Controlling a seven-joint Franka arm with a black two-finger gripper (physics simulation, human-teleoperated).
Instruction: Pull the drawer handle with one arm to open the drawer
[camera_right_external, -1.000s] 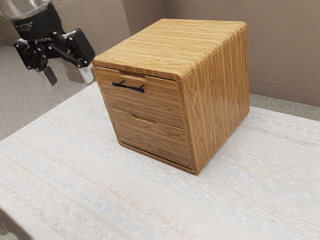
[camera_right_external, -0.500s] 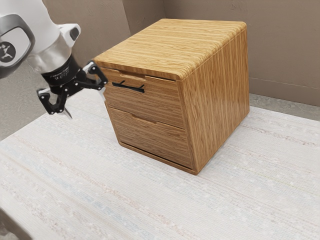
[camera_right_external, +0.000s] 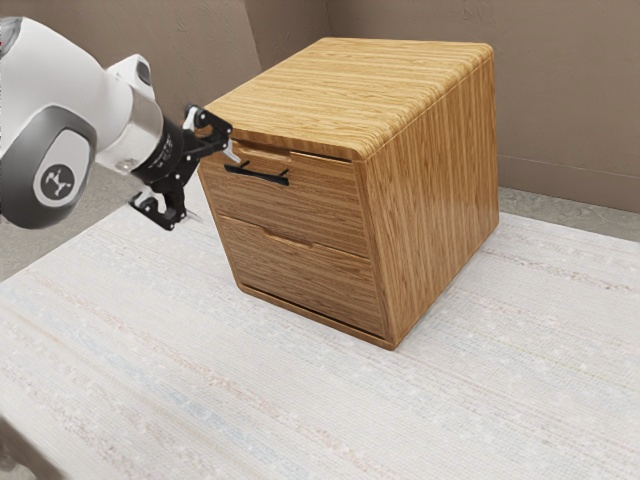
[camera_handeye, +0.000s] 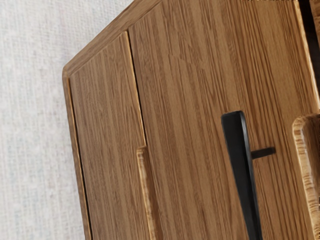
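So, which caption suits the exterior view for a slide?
Open claw near the black handle of the shut top drawer.

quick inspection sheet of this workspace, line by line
surface: pale woven-look table, cabinet standing on it
job's things: wooden cabinet with two drawers; upper drawer looks shut, black bar handle on its front; lower drawer looks shut
clutter: nothing seen
grippers: gripper open, at the cabinet's front corner beside the handle's end, not closed on it
cables: nothing seen
surroundings: plain beige walls behind, grey floor beyond the table edge
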